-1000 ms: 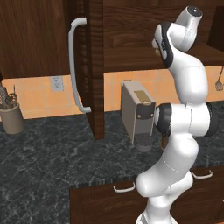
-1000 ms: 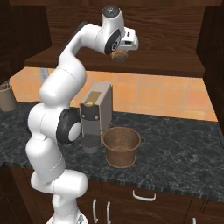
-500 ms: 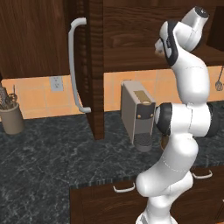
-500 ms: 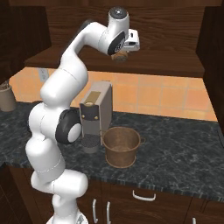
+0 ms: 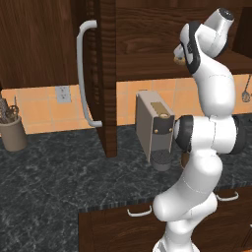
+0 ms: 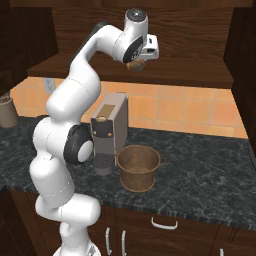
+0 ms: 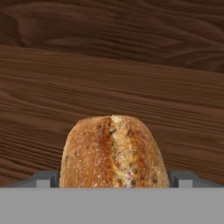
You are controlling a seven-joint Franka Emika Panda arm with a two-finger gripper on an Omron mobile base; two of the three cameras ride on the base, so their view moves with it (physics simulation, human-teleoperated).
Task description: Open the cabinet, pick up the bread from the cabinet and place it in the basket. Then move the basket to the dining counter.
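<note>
Dark wood cabinet (image 5: 93, 74) open, door swung out so arm can reach in. Bread (image 7: 113, 151) sits on cabinet shelf, right between 2 tool (image 6: 136, 65) tips. Tool open wide, not squeezing yet. Basket (image 6: 139, 167) waits below on black bench (image 6: 200, 175), ready to catch bread.

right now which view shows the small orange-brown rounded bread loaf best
The hand view: the small orange-brown rounded bread loaf sits close up on the dark wood cabinet shelf, crust and split clear. The right base view shows just a small brown bit under the gripper; the left base view shows only a sliver beside the arm.
</note>
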